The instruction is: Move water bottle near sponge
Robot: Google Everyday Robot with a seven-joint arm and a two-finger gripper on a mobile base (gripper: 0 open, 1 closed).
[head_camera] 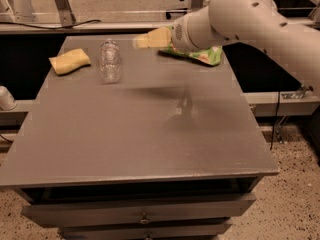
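The clear ribbed water bottle [110, 60] stands upright on the grey table [145, 134] at the back left. The pale yellow sponge [70, 60] lies flat just left of it, a short gap between them. My gripper [145, 39] with its yellowish pads hangs in the air to the right of the bottle, well apart from it, above the back middle of the table. It holds nothing.
A green snack bag [197, 53] lies at the back right, partly hidden behind my arm [240, 19]. Drawers [142, 211] sit under the table's front edge. Metal frames stand behind the table.
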